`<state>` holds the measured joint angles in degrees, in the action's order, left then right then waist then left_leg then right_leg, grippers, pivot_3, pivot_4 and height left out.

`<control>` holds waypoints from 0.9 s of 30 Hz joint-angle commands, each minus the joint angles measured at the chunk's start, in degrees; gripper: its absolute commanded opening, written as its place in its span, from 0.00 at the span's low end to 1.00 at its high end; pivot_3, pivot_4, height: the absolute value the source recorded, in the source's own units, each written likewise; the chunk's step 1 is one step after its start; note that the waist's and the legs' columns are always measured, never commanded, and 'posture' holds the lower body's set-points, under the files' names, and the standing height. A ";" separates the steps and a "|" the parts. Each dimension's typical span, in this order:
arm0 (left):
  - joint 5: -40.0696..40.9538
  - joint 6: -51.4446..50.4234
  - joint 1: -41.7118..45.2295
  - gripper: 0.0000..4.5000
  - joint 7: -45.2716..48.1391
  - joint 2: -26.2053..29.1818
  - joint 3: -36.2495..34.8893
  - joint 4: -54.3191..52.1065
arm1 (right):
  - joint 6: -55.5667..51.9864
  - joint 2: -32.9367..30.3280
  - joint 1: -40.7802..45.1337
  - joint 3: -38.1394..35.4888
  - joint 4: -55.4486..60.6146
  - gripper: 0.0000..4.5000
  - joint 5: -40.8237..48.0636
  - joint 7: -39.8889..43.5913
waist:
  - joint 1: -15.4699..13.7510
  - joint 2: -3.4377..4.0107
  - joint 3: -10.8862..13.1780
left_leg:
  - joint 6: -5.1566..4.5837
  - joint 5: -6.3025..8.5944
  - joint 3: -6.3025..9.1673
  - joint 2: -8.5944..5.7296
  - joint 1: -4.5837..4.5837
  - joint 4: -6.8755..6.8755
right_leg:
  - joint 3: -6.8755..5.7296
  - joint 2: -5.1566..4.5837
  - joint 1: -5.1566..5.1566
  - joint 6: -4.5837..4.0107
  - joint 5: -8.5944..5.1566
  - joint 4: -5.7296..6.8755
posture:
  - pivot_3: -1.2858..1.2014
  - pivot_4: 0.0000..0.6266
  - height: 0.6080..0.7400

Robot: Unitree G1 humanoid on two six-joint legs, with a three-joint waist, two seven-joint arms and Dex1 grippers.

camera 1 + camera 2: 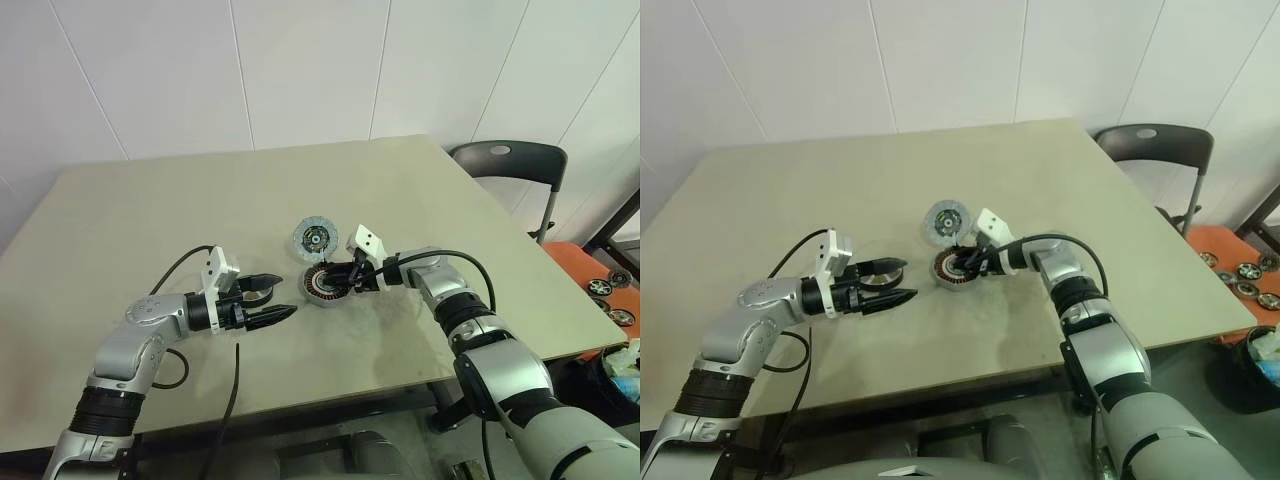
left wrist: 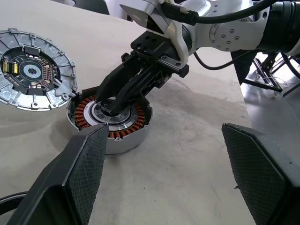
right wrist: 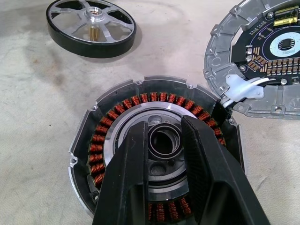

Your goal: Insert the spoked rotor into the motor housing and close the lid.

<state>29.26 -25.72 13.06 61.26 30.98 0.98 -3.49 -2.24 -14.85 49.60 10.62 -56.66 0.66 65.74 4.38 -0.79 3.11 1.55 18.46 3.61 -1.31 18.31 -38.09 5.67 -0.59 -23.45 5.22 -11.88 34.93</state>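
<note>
The motor housing is sitting on the beige worktop near its middle, open side up, with its ring of copper-brown windings showing around a dark central bore. The right tool is reaching down into it from the right, its two black fingers standing a little apart on either side of the raised ring around the bore; whether they are pressing on that ring cannot be told. The lid is sitting tilted just beyond the housing, its edge close against the housing's rim, with its inner face up, showing a circuit board and a short white cable. The spoked rotor is lying flat on the worktop to the left of the housing, near but apart from it, a dark band around its rim and its hub pointing up. The left tool is hovering over the worktop left of the housing with its fingers spread wide and nothing between them, the rotor lying by its fingertips.
</note>
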 commanded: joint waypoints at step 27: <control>0.08 1.32 0.15 0.91 -1.11 -0.76 -0.43 -1.77 | 1.20 0.15 1.29 -0.47 0.28 0.15 -0.73 -0.39 | 0.08 0.00 0.00 | 0.00 0.00 0.00 0.00 0.00 0.00 | 0.00 0.00 0.00 0.00 0.00 0.00 | 0.52 0.00 1.00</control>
<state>29.21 -25.44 12.88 60.16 30.24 0.98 -3.50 -1.86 -14.56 49.61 10.64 -56.64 0.05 65.25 4.47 -0.79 3.11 1.55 18.46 3.61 -1.32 18.30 -38.09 5.67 -0.59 -23.45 5.22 -11.88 34.93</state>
